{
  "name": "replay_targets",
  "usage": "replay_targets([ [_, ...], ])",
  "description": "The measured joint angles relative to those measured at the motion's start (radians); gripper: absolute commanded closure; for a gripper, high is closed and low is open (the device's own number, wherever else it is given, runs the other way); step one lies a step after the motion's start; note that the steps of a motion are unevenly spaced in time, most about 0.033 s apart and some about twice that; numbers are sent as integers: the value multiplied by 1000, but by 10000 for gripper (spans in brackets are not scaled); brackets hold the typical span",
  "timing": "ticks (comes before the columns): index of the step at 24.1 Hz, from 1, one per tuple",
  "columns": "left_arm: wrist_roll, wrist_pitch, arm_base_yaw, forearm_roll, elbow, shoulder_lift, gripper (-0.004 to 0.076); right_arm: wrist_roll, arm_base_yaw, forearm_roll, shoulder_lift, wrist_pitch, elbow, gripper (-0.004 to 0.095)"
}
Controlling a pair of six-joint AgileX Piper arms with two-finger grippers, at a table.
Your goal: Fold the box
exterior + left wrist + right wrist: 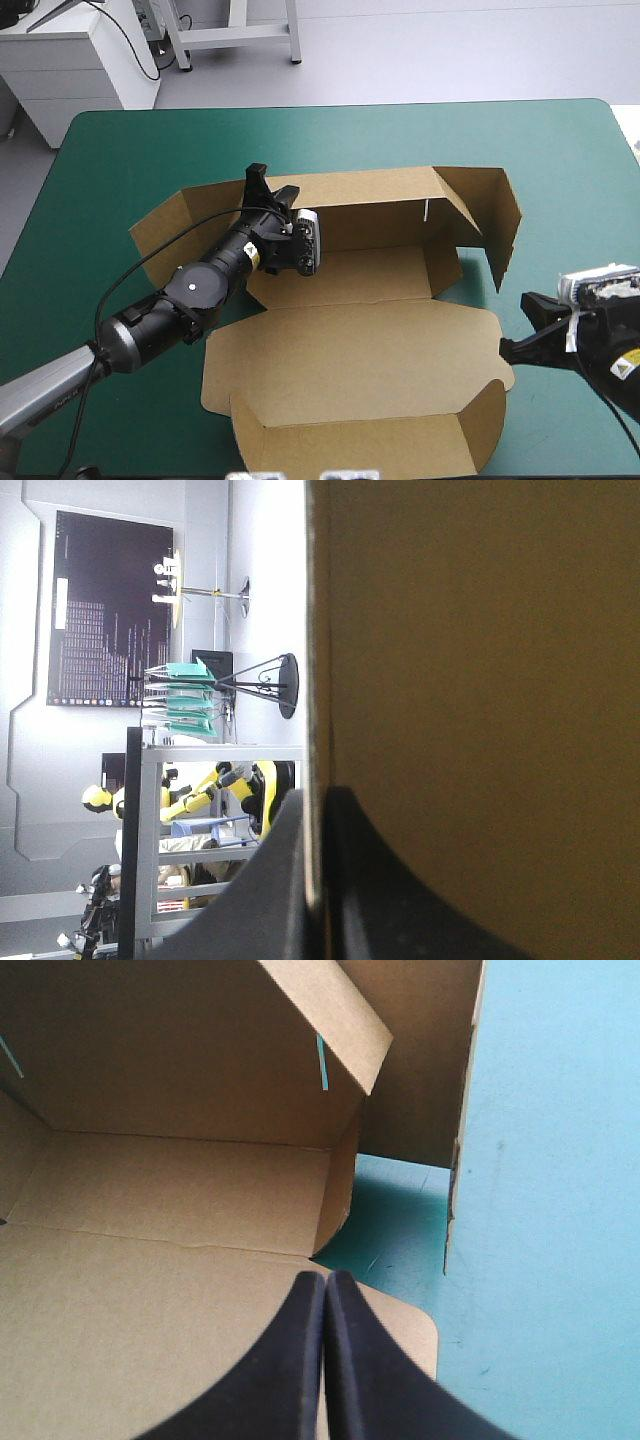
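Note:
The brown box (350,350) lies open in the middle of the teal-green table, its rear wall (370,205) raised. My left gripper (262,185) is at the left part of that wall's top edge. In the left wrist view it (316,795) is shut on the box (480,680), the board's thin edge between the fingers. My right gripper (508,345) sits at the right edge of the flat lid panel. In the right wrist view it (326,1278) is shut, with nothing seen in it, over the panel's rounded corner (405,1330), pointing into the box (150,1290).
The right end flap (500,225) stands upright and angled out past the tray's corner. The lid's front flap (370,440) lies near the table's front edge. Bare teal-green cover (570,170) lies right of the box and along the far edge.

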Motion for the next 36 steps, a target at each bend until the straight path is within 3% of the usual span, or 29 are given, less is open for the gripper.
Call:
replay_targets([
  [13,14,21,0,0,0,-27,733,16,0,-3,368,-5,-327,926],
  [17,22,14,2,0,-3,-13,732,33,1,-3,549,-5,-513,926],
  [23,29,-64,86,7,-42,38,733,68,2,-3,845,84,-802,926],
  [36,40,-100,87,11,-46,38,733,164,2,-3,1206,200,-1112,922],
])
